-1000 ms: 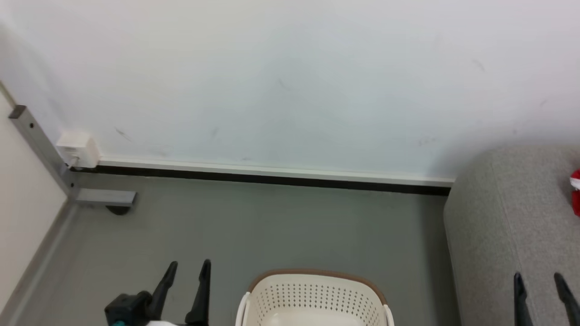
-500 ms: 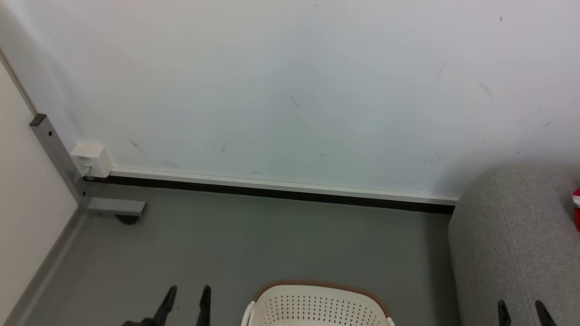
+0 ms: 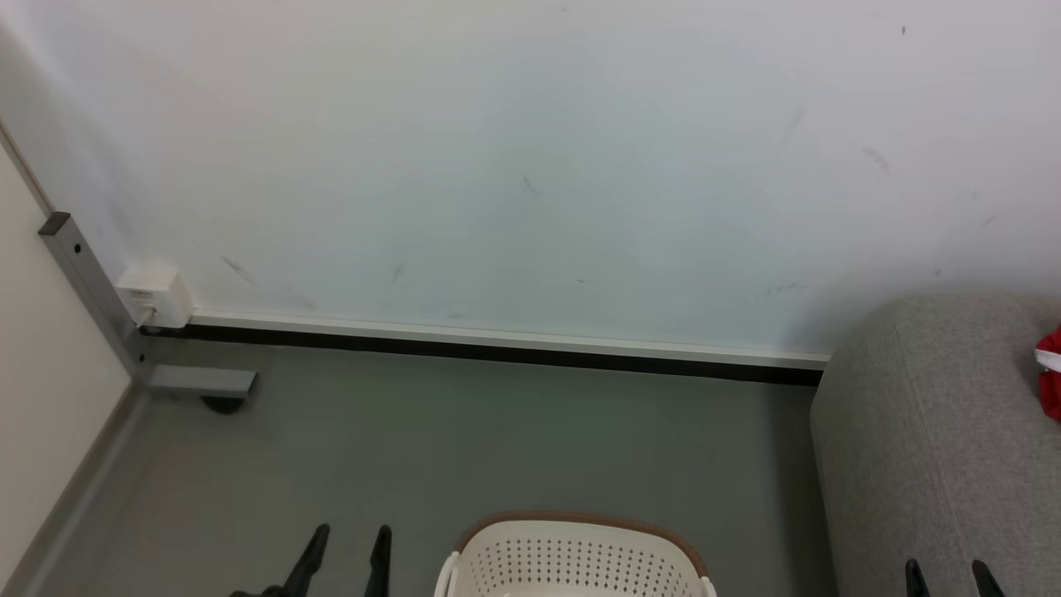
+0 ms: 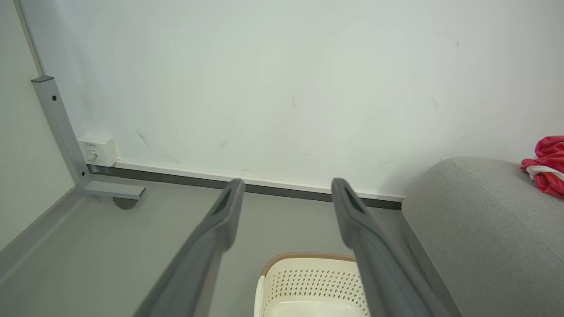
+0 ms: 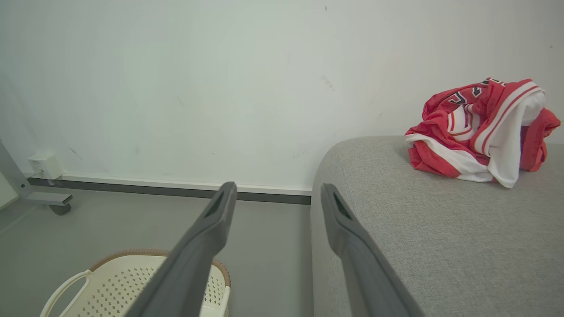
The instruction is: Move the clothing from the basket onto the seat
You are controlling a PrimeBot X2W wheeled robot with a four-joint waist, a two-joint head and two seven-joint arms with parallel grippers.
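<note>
Both jaws gape empty, wall ahead, metal post left; basket sits between them, clothing well right on the seat.

The head view has been tilted upward over the last second, so that the skirting board, the basket and the seat are all seen lower in it than before, and less of the basket's inside is shown. The left end effector and the right end effector have been carried further down that view than the room has. The left one's dark body, seen a second ago, is now cut off by the bottom edge, and only the tips of the right one's fingers are left above it.
</note>
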